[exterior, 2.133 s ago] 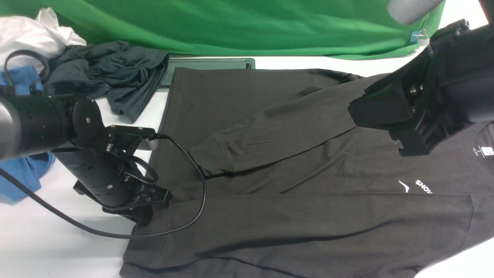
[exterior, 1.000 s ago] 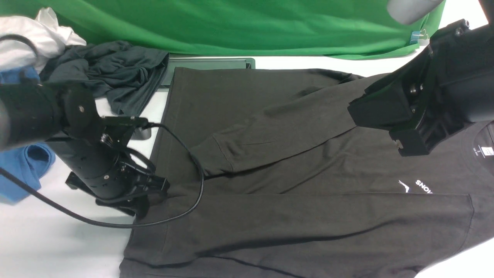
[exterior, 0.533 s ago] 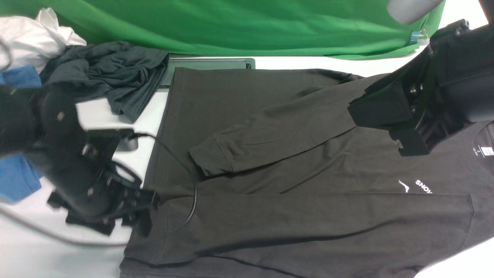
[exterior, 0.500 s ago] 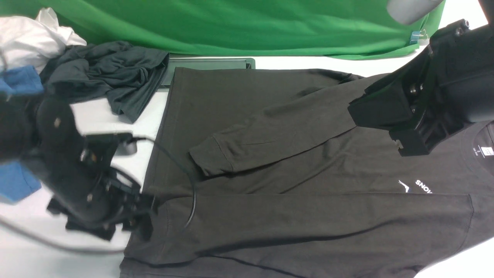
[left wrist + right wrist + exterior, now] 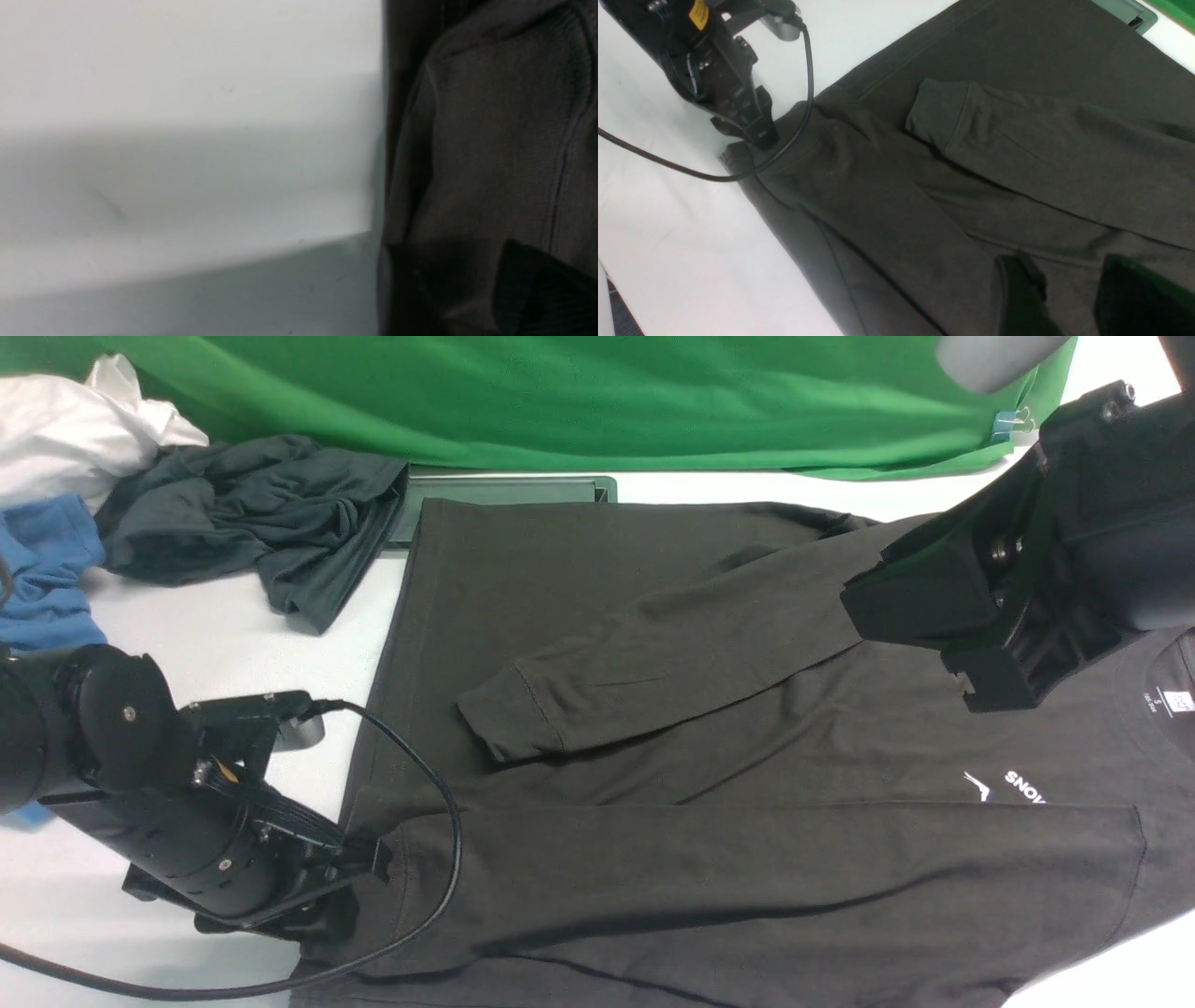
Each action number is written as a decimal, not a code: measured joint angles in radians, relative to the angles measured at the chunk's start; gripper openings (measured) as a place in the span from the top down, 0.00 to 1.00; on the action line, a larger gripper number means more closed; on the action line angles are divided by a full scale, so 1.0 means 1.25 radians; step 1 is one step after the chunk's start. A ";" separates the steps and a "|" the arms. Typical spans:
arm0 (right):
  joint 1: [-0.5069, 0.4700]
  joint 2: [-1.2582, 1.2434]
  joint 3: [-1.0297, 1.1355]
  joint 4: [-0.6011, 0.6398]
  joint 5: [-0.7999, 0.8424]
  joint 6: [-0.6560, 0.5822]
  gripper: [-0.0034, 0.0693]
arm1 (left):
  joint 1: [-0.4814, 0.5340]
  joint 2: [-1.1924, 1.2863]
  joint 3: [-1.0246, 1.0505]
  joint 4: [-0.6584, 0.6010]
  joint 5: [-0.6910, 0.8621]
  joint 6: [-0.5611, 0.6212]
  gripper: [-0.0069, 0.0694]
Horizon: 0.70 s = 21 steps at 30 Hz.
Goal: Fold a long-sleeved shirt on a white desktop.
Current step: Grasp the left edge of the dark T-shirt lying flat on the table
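Since a second ago the left gripper (image 5: 359,887) has shifted toward the near edge of the white desktop (image 5: 233,616), leaving more of the blue shirt (image 5: 47,579) in view. The right arm has not changed position.

Left claw: its tips rest on the cuff end of the near sleeve (image 5: 794,154), at the hem corner of the long-sleeved shirt (image 5: 747,859). It is about half open, not clenched on the fabric; the left wrist view gives blurred cloth and a dark finger (image 5: 542,289). Its black cable (image 5: 439,859) trails over the sleeve.

Right gripper (image 5: 1064,280): raised above the chest area, jaws apart, nothing between them.

Shirt: spread flat across the middle and right of the desktop, hem toward the robot's left, neck toward its right. The far sleeve is folded across the body, its cuff (image 5: 513,719) near the middle. The near sleeve lies along the near side. White chest logo (image 5: 1013,786) and neck label (image 5: 1181,700) face up.

A dark grey garment (image 5: 252,523) lies crumpled at far left, just clear of the hem.
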 joint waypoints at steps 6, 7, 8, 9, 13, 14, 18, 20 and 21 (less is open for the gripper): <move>0.000 0.000 0.000 0.000 0.000 0.000 0.62 | 0.000 0.000 0.000 0.011 0.004 -0.014 0.70; 0.000 0.000 0.000 0.000 0.000 0.000 0.62 | 0.000 0.000 0.000 0.012 0.005 -0.018 0.70; 0.000 0.000 0.000 0.000 0.001 0.000 0.62 | 0.000 0.000 0.000 0.013 0.006 -0.020 0.69; 0.000 0.000 0.000 0.000 0.002 0.000 0.62 | 0.000 0.000 0.000 0.014 0.008 -0.022 0.68; 0.000 0.000 0.000 0.003 0.003 0.000 0.62 | 0.000 0.000 0.000 0.017 0.014 -0.029 0.55; 0.000 0.000 0.000 0.003 0.003 0.000 0.62 | 0.000 0.000 0.000 0.018 0.014 -0.024 0.51; 0.000 0.000 0.000 0.003 0.004 0.000 0.62 | 0.000 0.000 0.000 0.018 0.011 -0.024 0.42; 0.000 0.000 0.000 0.003 0.006 0.000 0.62 | 0.000 0.000 0.000 0.006 0.010 -0.019 0.41; 0.000 0.000 0.000 0.003 0.006 0.000 0.62 | 0.000 0.000 0.002 -0.004 0.008 -0.006 0.41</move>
